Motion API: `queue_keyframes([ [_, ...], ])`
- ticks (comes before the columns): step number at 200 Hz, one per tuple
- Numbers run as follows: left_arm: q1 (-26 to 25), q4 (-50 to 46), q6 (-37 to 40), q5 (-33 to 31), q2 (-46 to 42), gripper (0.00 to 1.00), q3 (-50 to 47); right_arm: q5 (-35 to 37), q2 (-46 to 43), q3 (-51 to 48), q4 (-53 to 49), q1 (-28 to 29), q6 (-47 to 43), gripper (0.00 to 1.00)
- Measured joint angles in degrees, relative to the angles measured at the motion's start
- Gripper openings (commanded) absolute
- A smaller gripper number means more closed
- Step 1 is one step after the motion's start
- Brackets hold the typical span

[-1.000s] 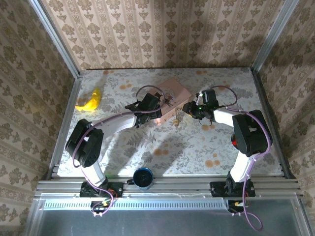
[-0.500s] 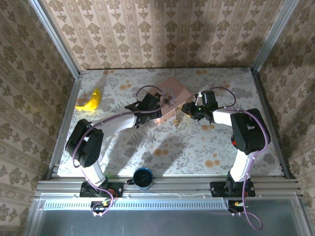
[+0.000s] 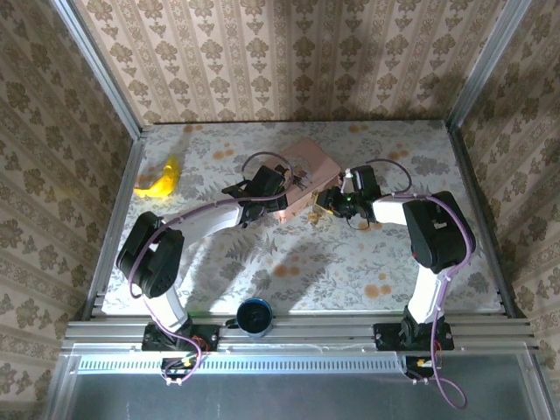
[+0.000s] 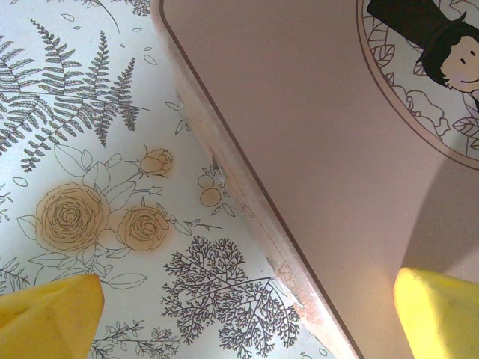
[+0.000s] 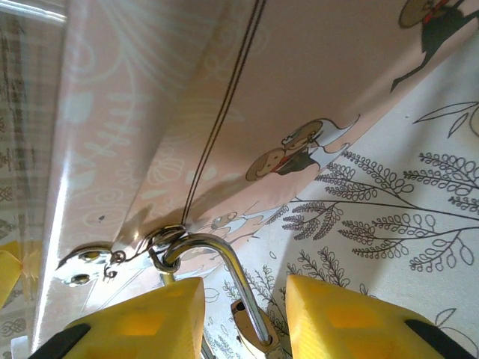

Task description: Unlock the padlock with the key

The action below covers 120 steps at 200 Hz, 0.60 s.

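The tiny brass padlock point(image 3: 312, 212) hangs at the front edge of the pink picture box point(image 3: 304, 171). In the right wrist view its silver shackle point(image 5: 228, 273) is hooked through the box's metal hasp ring point(image 5: 166, 247), and the brass body point(image 5: 253, 327) sits low between my fingers. My right gripper point(image 5: 243, 321) is open, its yellow fingers point(image 5: 348, 318) either side of the shackle without touching it. My left gripper point(image 4: 243, 321) is open wide, straddling the edge of the pink box point(image 4: 322, 157). I cannot make out a key.
A yellow banana point(image 3: 160, 181) lies at the far left of the floral table point(image 3: 350, 262). A dark blue cup point(image 3: 255, 315) stands at the near edge between the arm bases. Patterned walls close in the back and both sides.
My right gripper has moved left, closing in on the padlock at the box's front edge. The left arm and the box have stayed put.
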Motion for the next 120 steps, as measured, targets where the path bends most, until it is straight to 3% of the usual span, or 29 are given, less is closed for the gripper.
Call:
queue_keyframes([
  [120, 0.0, 0.0, 0.0, 0.0, 0.0, 1.0, 0.02, 0.96, 3.41, 2.43, -1.11, 1.36, -3.65, 0.32],
])
